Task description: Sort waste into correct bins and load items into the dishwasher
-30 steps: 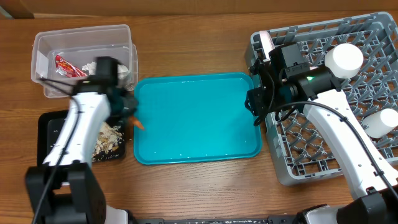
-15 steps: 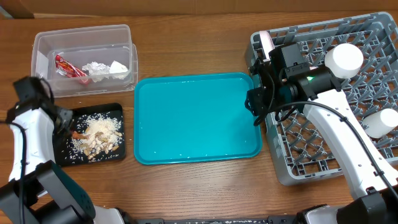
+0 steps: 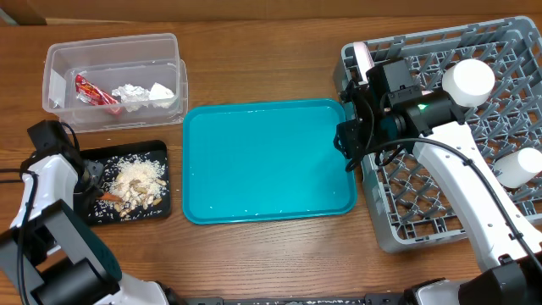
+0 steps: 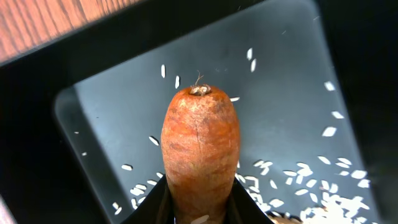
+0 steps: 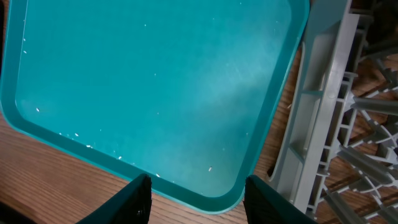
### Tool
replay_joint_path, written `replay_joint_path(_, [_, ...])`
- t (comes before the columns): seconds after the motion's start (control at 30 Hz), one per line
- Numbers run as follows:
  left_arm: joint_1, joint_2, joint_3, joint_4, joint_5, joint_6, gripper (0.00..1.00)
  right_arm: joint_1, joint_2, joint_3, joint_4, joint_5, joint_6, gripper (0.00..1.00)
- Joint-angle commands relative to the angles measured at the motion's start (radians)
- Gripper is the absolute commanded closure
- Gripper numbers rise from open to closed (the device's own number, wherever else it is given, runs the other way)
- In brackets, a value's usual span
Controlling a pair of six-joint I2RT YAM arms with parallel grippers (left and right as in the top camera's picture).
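Observation:
My left gripper (image 3: 95, 188) is shut on a small orange carrot (image 4: 200, 149), whose tip points out past the fingers. It hangs low over the left end of the shallow black tray (image 3: 157, 208), (image 4: 112, 118). Beige rice scraps (image 3: 140, 181) are piled in the middle of that tray, with loose grains (image 4: 336, 199) round the carrot. The clear tub (image 3: 114, 42) behind it holds a red wrapper (image 3: 89, 87) and crumpled white tissue (image 3: 140, 93). My right gripper (image 3: 349, 148), (image 5: 196, 199) stands open and empty over the teal tray's right corner, next to the grey dish rack (image 3: 406, 212), (image 5: 323, 124).
The teal serving tray (image 3: 267, 161), (image 5: 155, 81) lies in the middle of the table with a few rice grains on it. Two white cups (image 3: 468, 80), (image 3: 517, 168) stand in the dish rack. The right arm reaches across the rack's left side.
My left gripper carried the carrot from beside the teal tray's left edge leftward to over the black tray, uncovering the tub. The right arm has not moved.

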Motion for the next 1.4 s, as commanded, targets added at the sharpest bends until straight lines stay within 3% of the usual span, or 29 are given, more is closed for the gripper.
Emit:
replay_joint_path(0.0, [0.0, 0.04, -0.01, 0.005, -0.021, 0.012, 0.78, 0.001, 0.0, -0.001, 0.001, -0.004, 0.004, 0.5])
replay_joint_path(0.17, [0.0, 0.05, -0.01, 0.005, -0.02, 0.018, 0.64, 0.001, 0.0, -0.001, -0.002, -0.003, 0.004, 0.5])
replay_joint_path(0.33, [0.0, 0.039, 0.013, -0.003, 0.021, 0.084, 0.42, 0.001, 0.0, -0.001, 0.0, -0.003, 0.004, 0.49])
replay_joint_path(0.53, [-0.014, -0.006, 0.165, -0.116, 0.113, 0.132, 0.35, 0.001, 0.0, -0.001, 0.047, -0.004, 0.004, 0.42])
replay_joint_path(0.67, [-0.093, -0.051, 0.281, -0.118, 0.276, 0.249, 0.29, 0.001, 0.0, -0.001, 0.17, -0.008, 0.004, 0.2])
replay_joint_path(0.73, [-0.169, -0.064, 0.329, -0.093, 0.37, 0.352, 0.19, 0.001, 0.0, -0.001, 0.257, -0.035, 0.004, 0.05])
replay_joint_path(0.87, [-0.354, -0.065, 0.396, -0.142, 0.38, 0.525, 0.0, 0.001, 0.0, -0.001, 0.402, -0.08, 0.004, 0.0])
replay_joint_path(0.97, [-0.489, -0.065, 0.404, -0.267, 0.337, 0.618, 0.0, -0.009, 0.0, 0.0, 0.377, -0.08, 0.008, 0.0])
replay_joint_path(1.2, [-0.644, -0.066, 0.404, -0.687, 0.294, 0.538, 0.0, -0.101, -0.006, 0.001, 0.092, -0.065, 0.138, 0.0])
replay_joint_path(1.37, [-0.646, -0.145, 0.365, -0.742, 0.312, 0.536, 0.0, -0.18, -0.076, -0.005, 0.013, -0.093, 0.134, 0.0])
